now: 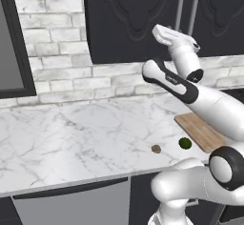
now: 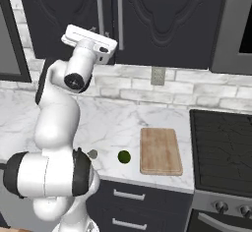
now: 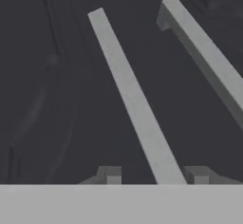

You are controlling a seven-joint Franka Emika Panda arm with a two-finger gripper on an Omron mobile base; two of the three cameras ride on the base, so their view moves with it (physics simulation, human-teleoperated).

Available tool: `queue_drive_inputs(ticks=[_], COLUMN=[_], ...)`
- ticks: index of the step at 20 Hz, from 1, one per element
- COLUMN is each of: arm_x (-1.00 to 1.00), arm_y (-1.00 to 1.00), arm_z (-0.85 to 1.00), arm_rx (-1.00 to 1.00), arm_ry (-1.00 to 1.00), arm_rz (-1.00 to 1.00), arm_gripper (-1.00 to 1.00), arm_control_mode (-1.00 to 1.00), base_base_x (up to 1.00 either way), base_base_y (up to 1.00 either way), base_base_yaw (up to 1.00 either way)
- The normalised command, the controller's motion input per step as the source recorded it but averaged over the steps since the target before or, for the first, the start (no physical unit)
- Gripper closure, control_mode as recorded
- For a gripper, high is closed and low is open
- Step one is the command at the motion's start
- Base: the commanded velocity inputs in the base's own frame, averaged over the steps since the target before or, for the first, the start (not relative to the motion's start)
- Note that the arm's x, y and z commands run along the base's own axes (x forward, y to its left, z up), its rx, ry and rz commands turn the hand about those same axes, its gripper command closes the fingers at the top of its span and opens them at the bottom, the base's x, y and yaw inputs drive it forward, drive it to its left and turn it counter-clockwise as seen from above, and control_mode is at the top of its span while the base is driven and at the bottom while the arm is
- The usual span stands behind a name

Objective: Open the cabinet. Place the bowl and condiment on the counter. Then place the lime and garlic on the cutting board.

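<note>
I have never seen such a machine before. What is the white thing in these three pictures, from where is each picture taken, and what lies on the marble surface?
The white thing is a robot arm in a computer-made kitchen. Its hand, the gripper, has two small dark fingers. Two pictures come from cameras behind the arm, one to its left and one to its right, so they show the same scene from two sides. The third comes from a camera on the hand itself: it looks at the black cabinet, and the left silver handle runs between the two fingers. The fingers stand apart on either side of the handle; I cannot tell if they touch it. The doors look closed.

On the counter lie a wooden cutting board, with nothing on it, a green lime and a small brown garlic, both beside the board.
</note>
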Motion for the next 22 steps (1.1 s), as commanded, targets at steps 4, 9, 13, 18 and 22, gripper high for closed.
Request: queue_drive_inputs(ticks=[4,9,13,18,22], arm_x=[-0.54,-0.72,-0.62,-0.43,-0.20], arm_y=[1.00,1.00,1.00,1.00,1.00], arm_z=[0.43,0.42,0.10,-0.01,-0.17], arm_rx=[0.00,0.00,0.00,0.00,-0.02], arm_ry=[0.29,0.29,0.19,0.11,0.04], arm_rz=[0.13,0.14,0.18,0.19,0.18], arm_gripper=[1.00,1.00,1.00,1.00,1.00], arm_control_mode=[-1.00,-1.00,-1.00,-1.00,-1.00], base_base_x=[0.00,0.00,0.00,0.00,0.00], base_base_y=[0.00,0.00,0.00,0.00,0.00], base_base_yaw=[0.00,0.00,0.00,0.00,0.00])
